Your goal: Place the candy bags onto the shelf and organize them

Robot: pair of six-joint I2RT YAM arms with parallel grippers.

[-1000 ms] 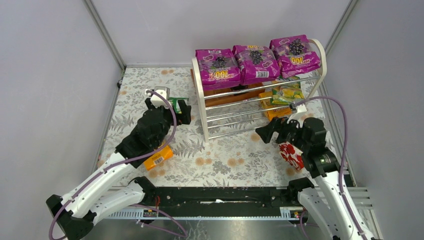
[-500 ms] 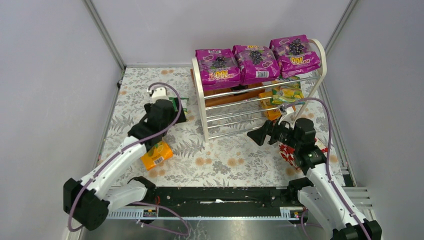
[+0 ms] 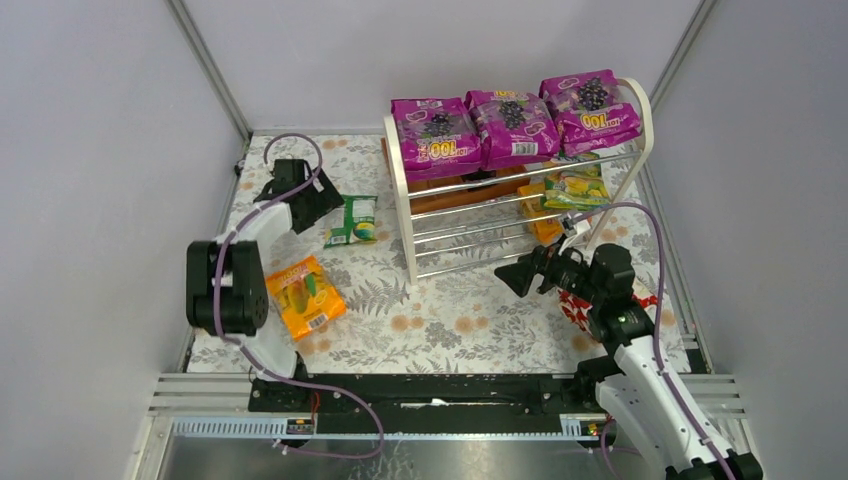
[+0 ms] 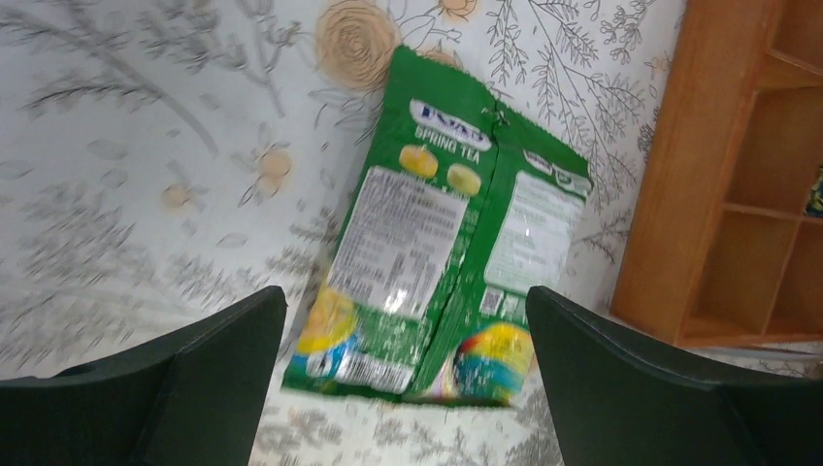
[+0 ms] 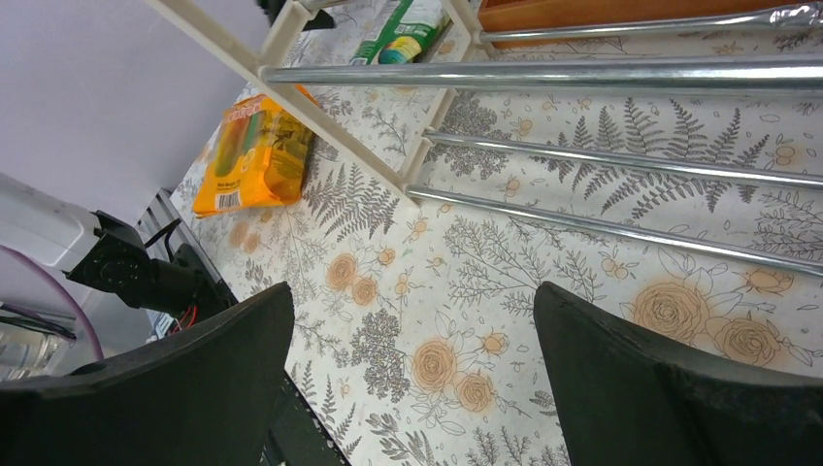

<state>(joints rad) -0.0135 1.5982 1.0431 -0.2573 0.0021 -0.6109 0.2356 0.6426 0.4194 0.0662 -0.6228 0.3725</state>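
Note:
Three magenta candy bags [image 3: 512,120] lie on the top tier of the white shelf [image 3: 400,200]. A green-yellow bag [image 3: 577,187] and an orange bag [image 3: 545,226] lie on lower rods. A green-white bag [image 3: 353,220] lies flat on the table left of the shelf, and shows in the left wrist view [image 4: 437,243]. Another orange bag [image 3: 306,296] lies nearer, also seen in the right wrist view [image 5: 254,155]. My left gripper [image 3: 314,203] is open and empty just left of the green-white bag [image 4: 408,388]. My right gripper [image 3: 520,272] is open and empty over the table before the shelf's lower rods [image 5: 412,379].
A brown compartmented tray [image 4: 738,194] stands behind the shelf's left end. A red-and-white heart-patterned package [image 3: 580,306] lies under my right arm. The shelf's chrome rods [image 5: 602,73] run just ahead of my right gripper. Grey walls close in the left, back and right.
My left arm has come down and to the left, off the green-white bag, uncovering more of the orange bag on the table. My right gripper has shifted slightly left.

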